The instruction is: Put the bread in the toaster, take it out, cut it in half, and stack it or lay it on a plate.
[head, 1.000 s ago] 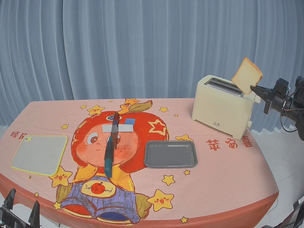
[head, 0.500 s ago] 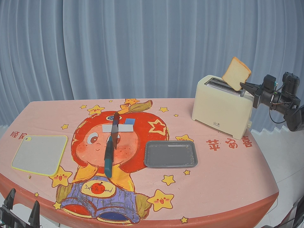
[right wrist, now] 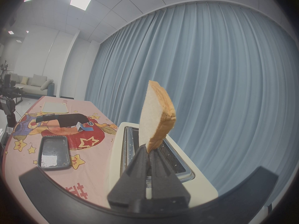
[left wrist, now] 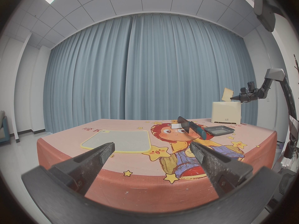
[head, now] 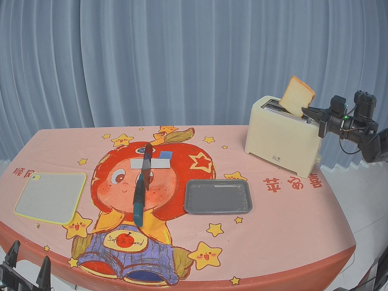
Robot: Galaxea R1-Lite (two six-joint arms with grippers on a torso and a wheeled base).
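Grips pale square brown-crusted bread slice by lower corner in right gripper | holds it on edge, tilted, just above cream two-slot toaster at 2 o'clock | needs long axis aligned with slot below | has left gripper spread empty, 7 o'clock, well apart

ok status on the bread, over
Right pincer shut on bread, left pincer open. Bread tilted above toaster slots, not yet in. Nothing blocking the slots.

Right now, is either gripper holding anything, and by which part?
The right gripper holds the bread by its lower corner, above the toaster; left gripper is empty.
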